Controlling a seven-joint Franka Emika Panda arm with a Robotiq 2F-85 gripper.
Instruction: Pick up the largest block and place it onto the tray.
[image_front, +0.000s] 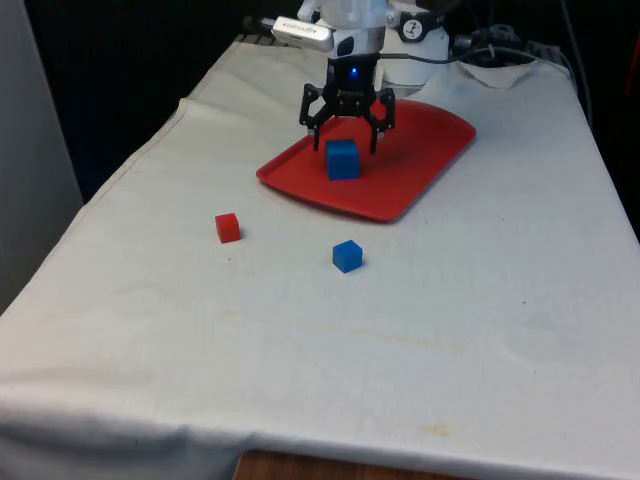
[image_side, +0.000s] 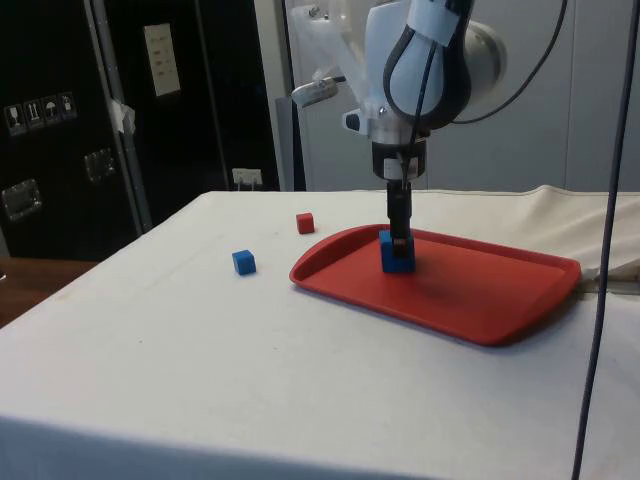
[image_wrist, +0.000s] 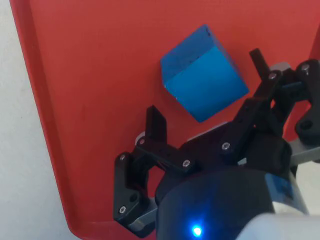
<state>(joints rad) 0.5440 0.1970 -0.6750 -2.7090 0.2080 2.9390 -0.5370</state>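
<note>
The largest block, a blue cube (image_front: 342, 160) (image_side: 396, 253) (image_wrist: 203, 74), rests on the red tray (image_front: 420, 160) (image_side: 480, 290) (image_wrist: 90, 100). My gripper (image_front: 346, 141) (image_side: 400, 232) (image_wrist: 205, 110) hovers just over and behind the cube, open, with its fingers spread to either side and not touching it. The fingertips (image_wrist: 155, 122) stand apart from the cube's faces. A smaller blue cube (image_front: 346, 255) (image_side: 243, 262) and a small red cube (image_front: 227, 227) (image_side: 305, 222) lie on the white cloth in front of the tray.
The tray's raised rim (image_front: 300, 190) faces the two small cubes. White cloth (image_front: 300, 350) spreads wide in front of them, and the table's edge falls away at the front view's left.
</note>
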